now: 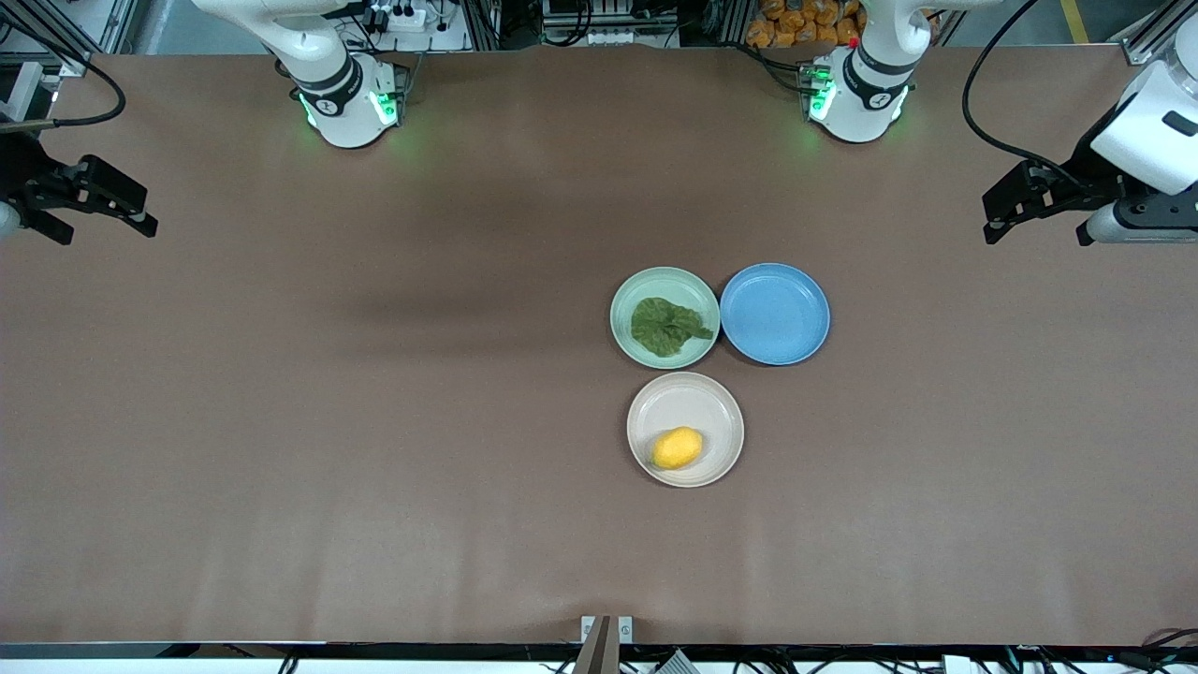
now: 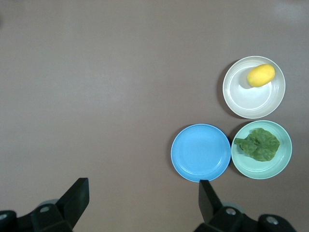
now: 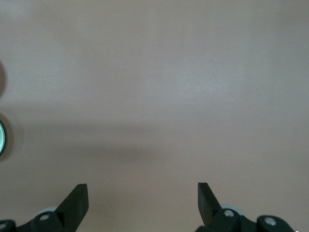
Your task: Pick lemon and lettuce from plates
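Note:
A yellow lemon (image 1: 677, 447) (image 2: 260, 75) lies on the beige plate (image 1: 688, 398) (image 2: 248, 101), which is the plate nearest the front camera. A crinkled green lettuce (image 1: 666, 325) (image 2: 259, 144) leaf lies flat on the mint plate (image 1: 622, 314) (image 2: 260, 169) just farther back. My left gripper (image 1: 1037, 234) (image 2: 143, 193) hangs open and empty over the left arm's end of the table, well apart from the plates. My right gripper (image 1: 105, 229) (image 3: 142, 195) hangs open and empty over the right arm's end, above bare table.
An empty blue plate (image 1: 775, 313) (image 2: 201, 152) sits beside the mint plate, toward the left arm's end and almost touching it. The three plates cluster near the table's middle. Brown tabletop (image 1: 374, 421) surrounds them on all sides.

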`<state>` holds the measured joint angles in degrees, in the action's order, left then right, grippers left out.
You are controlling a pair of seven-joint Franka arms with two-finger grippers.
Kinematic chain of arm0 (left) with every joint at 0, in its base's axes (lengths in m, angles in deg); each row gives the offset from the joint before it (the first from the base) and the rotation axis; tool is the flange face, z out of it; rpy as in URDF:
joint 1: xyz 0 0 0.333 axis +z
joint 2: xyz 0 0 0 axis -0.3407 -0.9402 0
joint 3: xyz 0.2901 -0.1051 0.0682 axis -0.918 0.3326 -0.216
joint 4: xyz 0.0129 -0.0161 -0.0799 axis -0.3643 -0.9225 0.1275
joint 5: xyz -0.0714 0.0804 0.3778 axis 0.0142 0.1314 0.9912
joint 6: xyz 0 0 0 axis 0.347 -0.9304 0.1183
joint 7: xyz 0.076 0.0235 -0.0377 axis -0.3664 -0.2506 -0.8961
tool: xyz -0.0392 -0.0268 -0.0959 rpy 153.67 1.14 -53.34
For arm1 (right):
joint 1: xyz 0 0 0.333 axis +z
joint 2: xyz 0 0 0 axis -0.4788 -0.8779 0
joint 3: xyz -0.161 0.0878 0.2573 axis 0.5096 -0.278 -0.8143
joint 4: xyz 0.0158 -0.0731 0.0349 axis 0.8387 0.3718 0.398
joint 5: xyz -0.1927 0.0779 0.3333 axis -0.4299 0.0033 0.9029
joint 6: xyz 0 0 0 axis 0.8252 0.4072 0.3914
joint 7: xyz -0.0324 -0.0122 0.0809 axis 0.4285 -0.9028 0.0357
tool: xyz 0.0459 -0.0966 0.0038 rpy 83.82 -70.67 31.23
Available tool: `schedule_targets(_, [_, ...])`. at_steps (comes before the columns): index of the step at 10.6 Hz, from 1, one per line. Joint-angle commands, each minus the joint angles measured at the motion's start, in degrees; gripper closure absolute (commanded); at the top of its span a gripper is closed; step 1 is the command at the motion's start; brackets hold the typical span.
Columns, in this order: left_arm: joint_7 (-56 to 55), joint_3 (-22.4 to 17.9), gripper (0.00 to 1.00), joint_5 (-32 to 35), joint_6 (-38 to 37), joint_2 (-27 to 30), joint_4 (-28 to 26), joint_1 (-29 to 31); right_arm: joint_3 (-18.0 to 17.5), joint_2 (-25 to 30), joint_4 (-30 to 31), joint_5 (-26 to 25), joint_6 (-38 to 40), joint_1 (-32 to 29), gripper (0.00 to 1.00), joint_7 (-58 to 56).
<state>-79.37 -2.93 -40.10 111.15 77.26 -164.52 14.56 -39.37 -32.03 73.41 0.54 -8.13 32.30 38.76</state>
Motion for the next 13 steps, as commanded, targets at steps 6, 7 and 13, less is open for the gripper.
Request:
schedule_targets(6, [-0.3,-0.4,0.0,-1.0,0.0,-2.5,0.4,-0.7,-0.5,0.7,0.6,0.2,-0.3,-0.4,0.0,0.2])
schedule_targets(7, [-0.3,-0.4,0.0,-1.0,0.0,-3.8,0.4,-0.8,-0.5,0.7,0.6,0.2,-0.3,-0.4,0.0,0.2])
schedule_targets(13, [0.3,-0.5,0.0,-1.1,6.1,-10.1,0.9,-0.7,-0.4,0.7,0.6,0.2,-0.3,-0.6,0.0,0.2])
